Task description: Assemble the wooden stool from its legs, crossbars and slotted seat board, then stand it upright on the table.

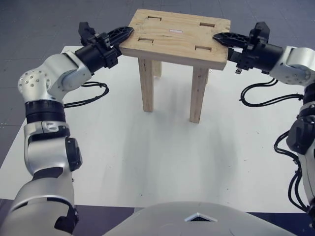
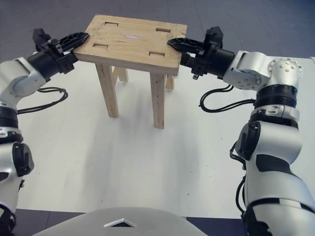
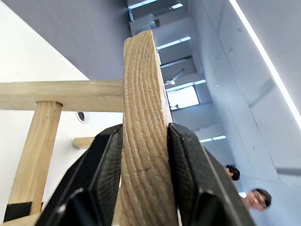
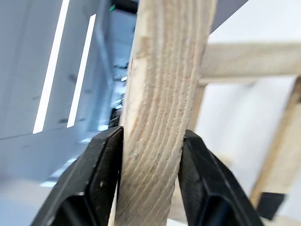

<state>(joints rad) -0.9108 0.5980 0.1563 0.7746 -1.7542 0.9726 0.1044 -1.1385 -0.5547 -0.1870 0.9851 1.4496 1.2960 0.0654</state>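
The assembled wooden stool stands upright on its legs [image 1: 147, 83] on the white table [image 1: 147, 162], toward the back. Its slotted seat board [image 1: 174, 37] is on top, with the leg ends showing in the slots. My left gripper [image 1: 123, 35] is shut on the seat board's left edge [image 3: 143, 117]. My right gripper [image 1: 222, 39] is shut on the right edge [image 4: 155, 141]. A crossbar [image 3: 61, 95] runs under the seat, joined to a leg [image 3: 33, 150].
Black cables [image 1: 83, 96] hang from my arms left and right of the stool. The table's front half is bare white surface. Grey floor [image 1: 44, 24] lies beyond the table's back edge.
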